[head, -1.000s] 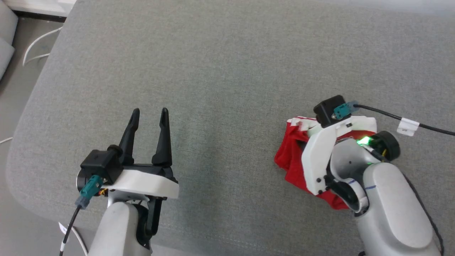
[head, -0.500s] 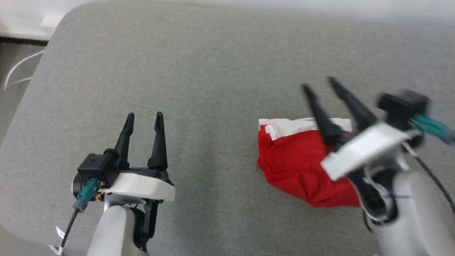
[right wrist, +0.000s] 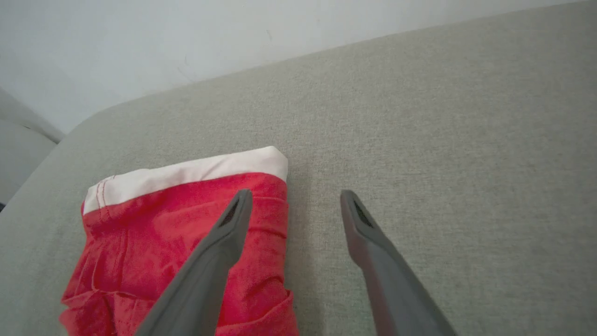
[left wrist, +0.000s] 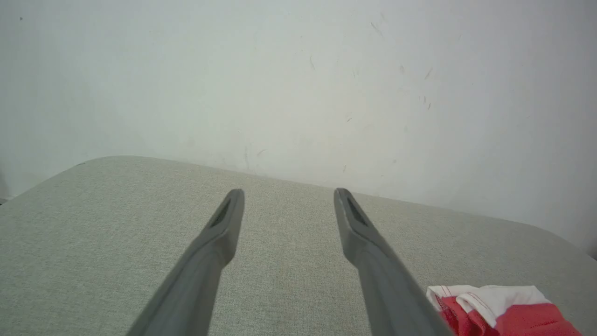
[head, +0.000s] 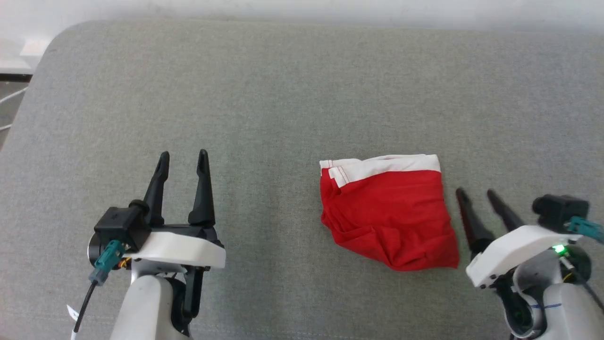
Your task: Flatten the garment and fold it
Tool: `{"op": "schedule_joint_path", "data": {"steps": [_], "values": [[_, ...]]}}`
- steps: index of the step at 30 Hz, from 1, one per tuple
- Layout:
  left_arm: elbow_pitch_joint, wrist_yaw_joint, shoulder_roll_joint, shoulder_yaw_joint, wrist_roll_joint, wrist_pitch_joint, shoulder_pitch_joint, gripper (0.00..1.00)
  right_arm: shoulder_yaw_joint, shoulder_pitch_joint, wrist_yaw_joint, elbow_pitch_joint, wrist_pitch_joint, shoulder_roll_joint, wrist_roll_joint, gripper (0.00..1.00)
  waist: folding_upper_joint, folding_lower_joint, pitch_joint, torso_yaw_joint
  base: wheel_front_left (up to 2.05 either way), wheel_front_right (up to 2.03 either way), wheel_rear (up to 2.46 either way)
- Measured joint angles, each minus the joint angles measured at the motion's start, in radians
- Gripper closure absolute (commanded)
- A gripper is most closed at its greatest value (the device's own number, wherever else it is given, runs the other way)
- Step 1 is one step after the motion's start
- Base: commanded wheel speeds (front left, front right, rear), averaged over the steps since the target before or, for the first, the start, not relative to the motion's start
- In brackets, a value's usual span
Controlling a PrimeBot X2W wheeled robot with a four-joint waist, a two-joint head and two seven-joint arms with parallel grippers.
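Lying on the cushion (head: pixel 283 94): the garment (head: pixel 387 217), bright red, folded into a compact, roughly square packet, right of centre in the head view; soft creases bunch along its near edge.
White band: a white band (head: pixel 382 166) runs along the packet's far edge, with red stitching near its left end.
Right gripper: the right gripper (head: pixel 475 192) sits just beside the garment's right edge, its 2 dark fingers spread wide and pointing away from the robot; nothing lies between them and they grip nothing.
Right wrist view: the garment (right wrist: pixel 154 233) lies to the left of the right gripper (right wrist: pixel 296 193); 1 finger crosses in front of the red cloth, the other stands over bare grey fabric. The head view shows a sliver of grey between finger and cloth.
Left gripper: the left gripper (head: pixel 183 153) is well apart from the garment, to its left, jaws parted wide, empty, over bare cushion.
Left wrist view: a corner of the garment (left wrist: pixel 503 312) shows at the lower right, beside the left gripper (left wrist: pixel 289 192).
Wall: a pale wall (left wrist: pixel 298 70) rises behind the cushion's far edge.
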Motion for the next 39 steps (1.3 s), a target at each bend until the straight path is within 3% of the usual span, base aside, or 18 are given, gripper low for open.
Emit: {"op": "schedule_joint_path", "data": {"steps": [11,12,13,14,15,19,22,26,31,35,39], "values": [[0.005,-0.001,0.0,-0.01,-0.001,0.0,0.0,0.0,0.067,-0.073,0.0,0.198,0.193,0.001,0.073,0.0,0.0,0.0,0.02,0.041,0.0,0.0,0.0],[0.006,-0.001,0.0,-0.012,-0.001,0.0,0.0,0.0,0.068,-0.082,0.0,0.206,0.21,0.0,0.07,0.24,0.0001,0.0,0.02,0.044,0.0,0.0,0.0],[0.006,-0.001,0.0,-0.015,-0.001,0.0,0.0,0.0,0.067,-0.092,0.0,0.212,0.225,-0.002,0.065,0.57,0.0001,0.0,0.02,0.046,0.0,0.0,0.0],[0.006,-0.001,0.0,-0.018,-0.001,0.0,0.0,0.0,0.069,-0.099,0.0,0.216,0.235,-0.003,0.059,0.84,0.0,0.0,0.019,0.049,0.0,0.0,0.0],[0.007,0.0,0.0,-0.02,-0.001,0.0,0.0,0.0,0.069,-0.104,0.0,0.218,0.244,-0.003,0.059,1.0,0.0,0.0,0.018,0.05,0.0,0.0,0.0],[0.007,0.002,0.0,-0.02,-0.001,0.0,0.001,0.0,0.096,-0.107,0.0,0.212,0.281,-0.003,0.033,1.0,0.0,0.0,0.012,0.042,0.0,0.0,0.0],[0.005,0.003,-0.001,-0.009,0.005,0.0,0.006,0.0,0.159,-0.123,0.0,0.187,0.305,-0.021,-0.077,1.0,0.0,0.0,0.01,0.02,0.0,0.0,0.0],[-0.005,-0.001,0.0,0.015,0.026,0.0,0.011,0.0,0.291,-0.187,0.001,0.165,0.323,-0.101,-0.196,1.0,0.0,0.0001,0.012,-0.031,0.0,0.0,0.0],[-0.02,-0.011,-0.001,0.02,0.038,0.0,0.003,0.0,0.391,-0.311,0.002,0.176,0.289,-0.216,-0.257,1.0,0.0,0.0001,0.022,-0.117,0.0,0.0,0.0],[-0.035,-0.02,-0.001,0.015,0.063,0.0,-0.027,0.0,0.391,-0.388,0.002,0.228,0.251,-0.292,-0.293,1.0,0.0,0.0001,0.04,-0.189,0.0,0.0,0.0],[-0.051,-0.028,0.006,0.014,0.085,0.0,-0.062,0.0,0.348,-0.459,0.002,0.298,0.21,-0.322,-0.308,1.0,0.0,0.0001,0.071,-0.261,0.0,0.0,0.0]]}}
